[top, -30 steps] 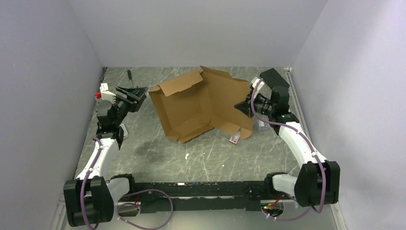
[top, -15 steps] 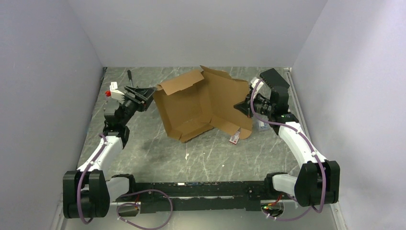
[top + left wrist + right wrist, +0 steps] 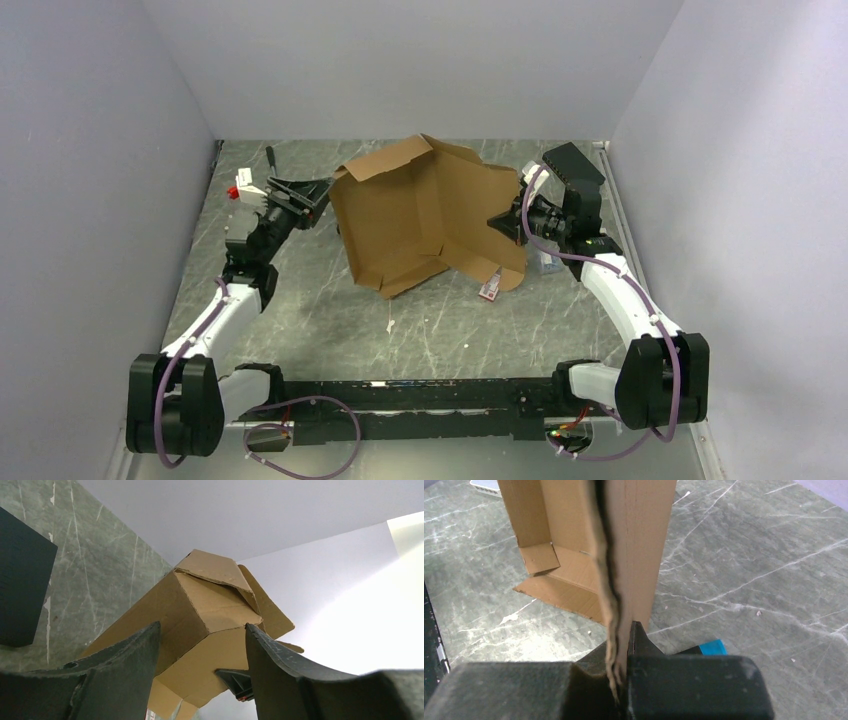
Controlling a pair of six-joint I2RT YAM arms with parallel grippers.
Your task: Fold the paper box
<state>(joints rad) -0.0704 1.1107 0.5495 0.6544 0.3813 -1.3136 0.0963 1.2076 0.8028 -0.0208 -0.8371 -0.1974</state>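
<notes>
The paper box point(image 3: 420, 215), brown corrugated cardboard, stands half-formed in the middle of the table with its left wall tilted upright and flaps sticking out. My left gripper point(image 3: 318, 190) is open at the box's upper left edge. In the left wrist view the box's corner point(image 3: 210, 600) shows between the spread fingers point(image 3: 125, 665), with nothing clamped. My right gripper point(image 3: 503, 222) is shut on the box's right panel. In the right wrist view the cardboard edge point(image 3: 639, 540) runs down into the closed right gripper point(image 3: 621, 640).
A flat black box point(image 3: 20, 580) lies on the table behind the right gripper. A small red-and-white card point(image 3: 489, 288) lies under the box's front right flap. A black, blue-tipped item point(image 3: 709, 647) sits beneath the right gripper. Grey walls enclose three sides.
My left arm has moved right, up to the box's left side. The box's left wall and flap have swung more upright and shifted right. The right gripper has held still.
</notes>
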